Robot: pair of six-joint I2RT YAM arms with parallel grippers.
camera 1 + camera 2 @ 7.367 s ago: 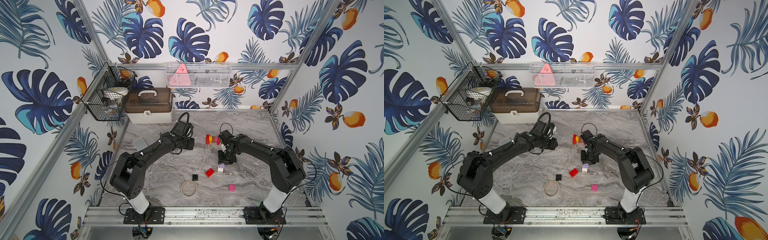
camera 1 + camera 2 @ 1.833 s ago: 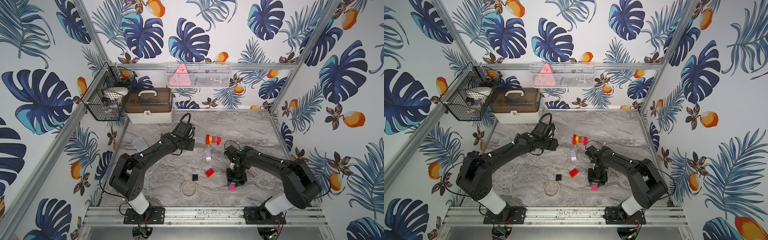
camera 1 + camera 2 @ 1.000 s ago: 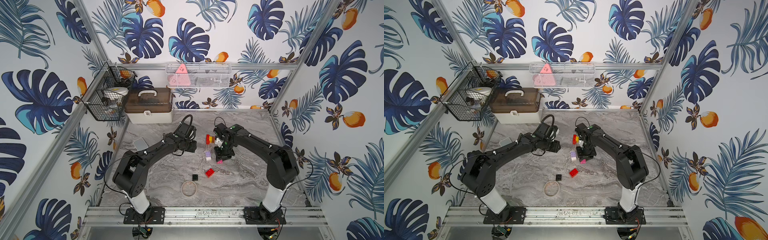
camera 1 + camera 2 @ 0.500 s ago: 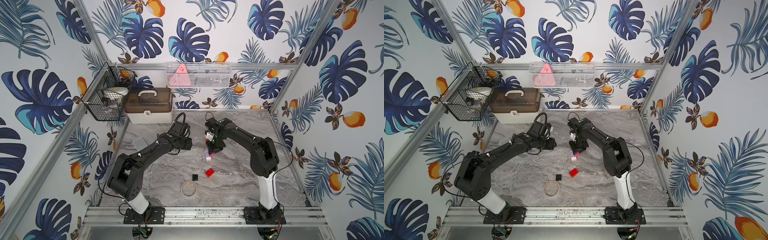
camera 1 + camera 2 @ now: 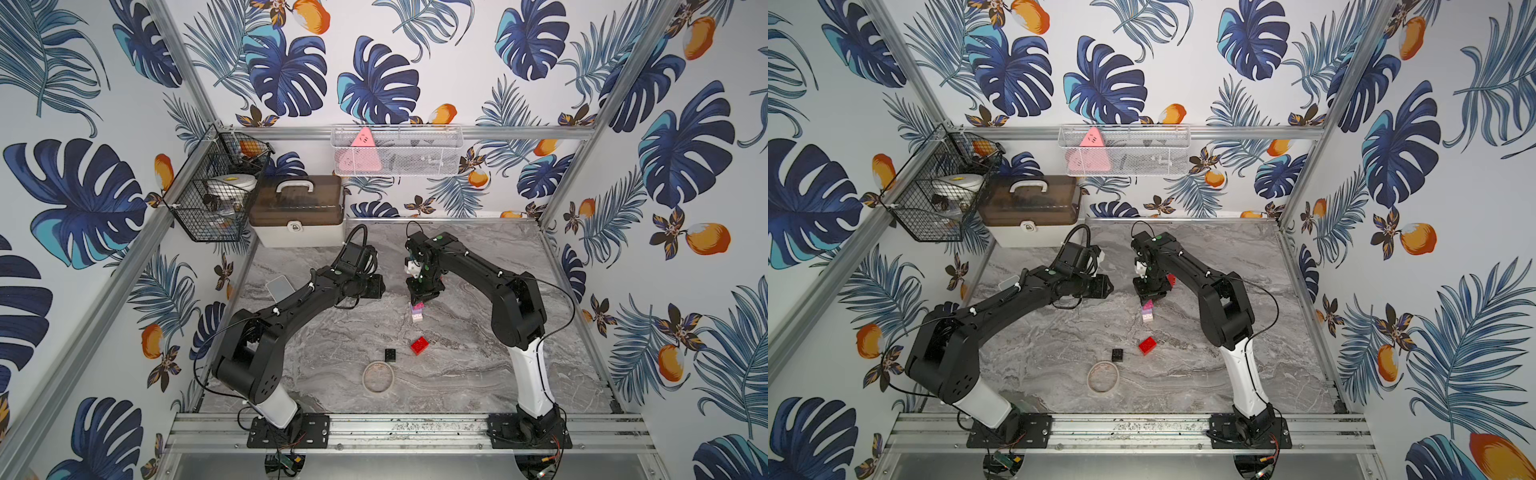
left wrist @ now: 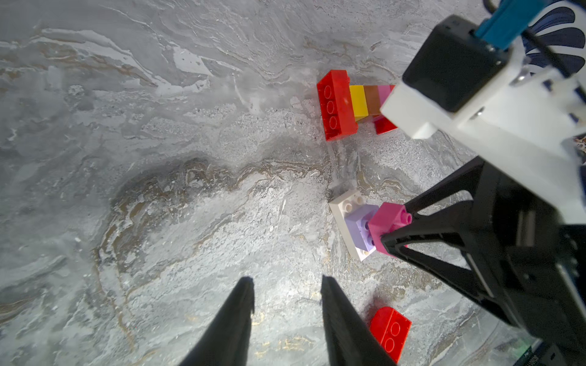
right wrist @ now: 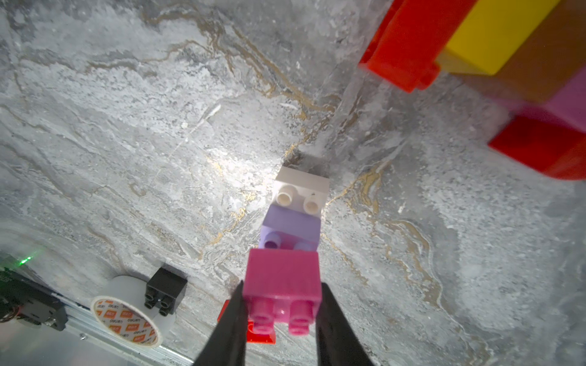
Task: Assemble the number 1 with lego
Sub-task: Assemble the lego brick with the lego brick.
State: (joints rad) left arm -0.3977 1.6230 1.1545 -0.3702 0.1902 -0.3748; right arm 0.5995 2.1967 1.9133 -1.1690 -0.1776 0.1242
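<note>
My right gripper is shut on a pink lego brick, studs facing the camera. The brick rests against a lilac brick that sits on a white brick on the table; whether it is pressed home I cannot tell. In a top view this small stack lies just below my right gripper. A lying row of red, yellow, orange and pink lego is just beyond. My left gripper hovers open and empty over bare table, left of the stack.
A loose red brick, a black brick and a tan tape ring lie toward the front. A pale grey box sits by the left arm. A storage case stands at the back left.
My right gripper has carried the pink brick a little left onto the lilac and white pair, its elbow swinging left. The left arm has hardly moved.
</note>
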